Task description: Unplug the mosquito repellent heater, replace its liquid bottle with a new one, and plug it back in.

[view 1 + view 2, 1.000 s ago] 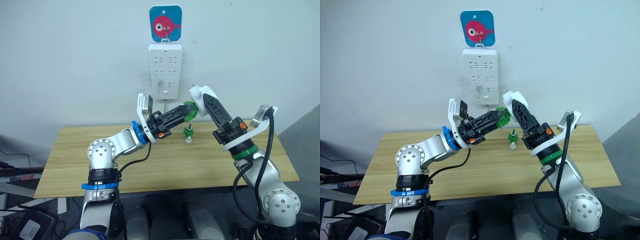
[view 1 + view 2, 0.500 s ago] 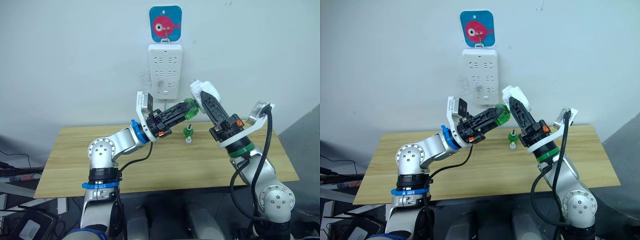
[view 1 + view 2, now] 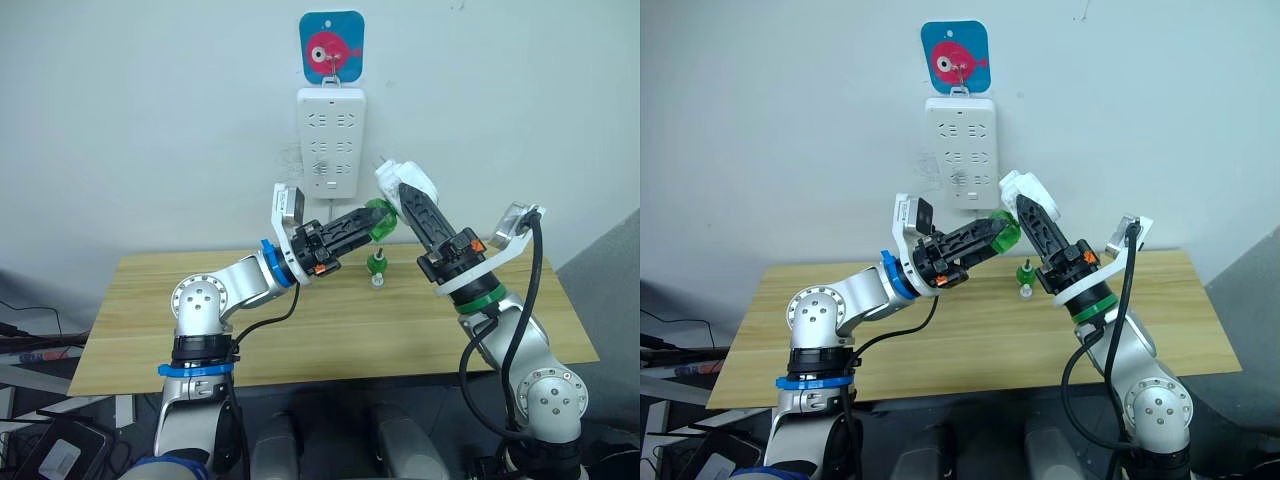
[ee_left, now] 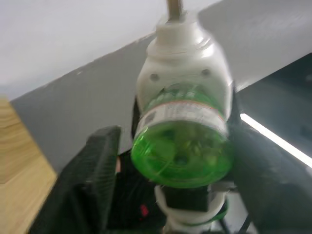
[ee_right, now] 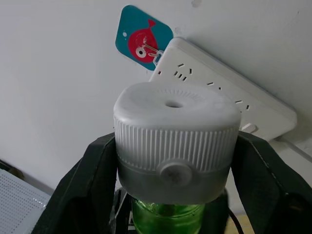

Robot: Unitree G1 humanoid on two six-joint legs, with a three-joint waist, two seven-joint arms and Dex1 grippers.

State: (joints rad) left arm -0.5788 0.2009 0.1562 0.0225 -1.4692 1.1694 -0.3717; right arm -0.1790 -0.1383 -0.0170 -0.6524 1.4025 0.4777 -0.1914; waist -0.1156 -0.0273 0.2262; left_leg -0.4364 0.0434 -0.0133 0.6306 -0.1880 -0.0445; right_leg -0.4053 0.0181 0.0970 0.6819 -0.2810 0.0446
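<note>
The white mosquito repellent heater [image 3: 405, 182] is in the air below the wall power strip [image 3: 330, 140], with my right gripper [image 3: 408, 198] shut on its sides. Its plug prongs point up toward the wall. A green liquid bottle [image 3: 380, 217] sits with its neck in the heater's opening, and my left gripper [image 3: 368, 223] is opening around it from the left. The left wrist view shows the bottle's base [image 4: 183, 151] under the heater [image 4: 180, 63]. The right wrist view shows the heater's cap [image 5: 175, 136] above the bottle [image 5: 168, 217]. A second small green bottle [image 3: 377, 268] stands upright on the table.
The wooden table [image 3: 200, 330] runs under both arms. The white multi-socket power strip hangs on the wall under a blue fish sticker [image 3: 331, 45]. Its sockets [image 5: 229, 97] lie just beyond the heater in the right wrist view.
My right arm has kept the heater about where it was. The left gripper is opening around the bottle in about the same place.
</note>
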